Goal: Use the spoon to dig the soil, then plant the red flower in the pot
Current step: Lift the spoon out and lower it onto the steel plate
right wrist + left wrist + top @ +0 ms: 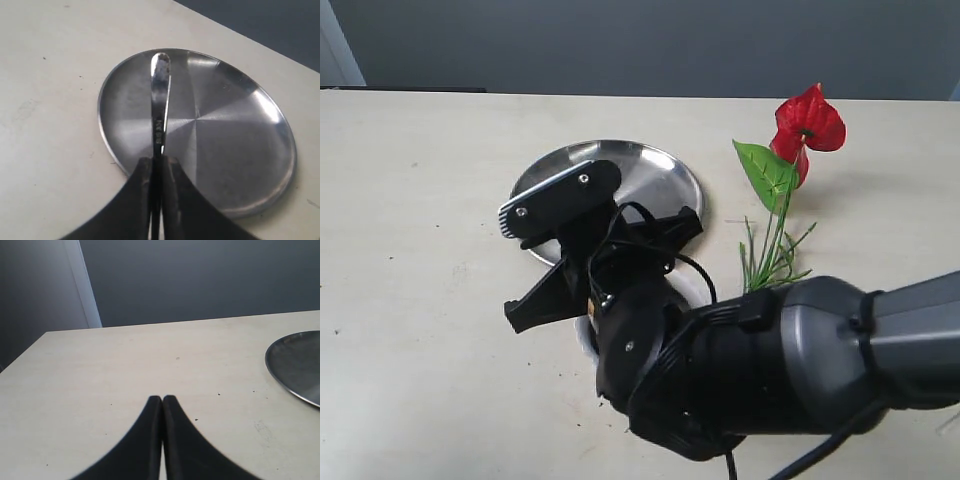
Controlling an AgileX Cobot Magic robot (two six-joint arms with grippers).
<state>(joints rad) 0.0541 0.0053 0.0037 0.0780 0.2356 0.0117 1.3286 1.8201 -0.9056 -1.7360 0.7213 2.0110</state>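
My right gripper point(159, 160) is shut on the steel spoon point(160, 95). The spoon's narrow shiny length sticks out over the round steel plate point(235, 150) and ends in a rounded tip. In the exterior view my right arm point(740, 370) fills the foreground and covers most of the white pot point(692, 288); only slivers of its rim show. The soil is hidden. The red flower point(810, 122) lies on the table behind the arm, with its green leaf point(765, 170) and thin stems point(770, 255); its base is hidden. My left gripper point(162, 399) is shut and holds nothing above the bare table.
The steel plate point(655, 178) lies behind the pot, and its edge point(295, 375) shows in the left wrist view. Small dark specks point(218, 394) dot the beige table point(410, 250). A grey wall runs behind the table's far edge.
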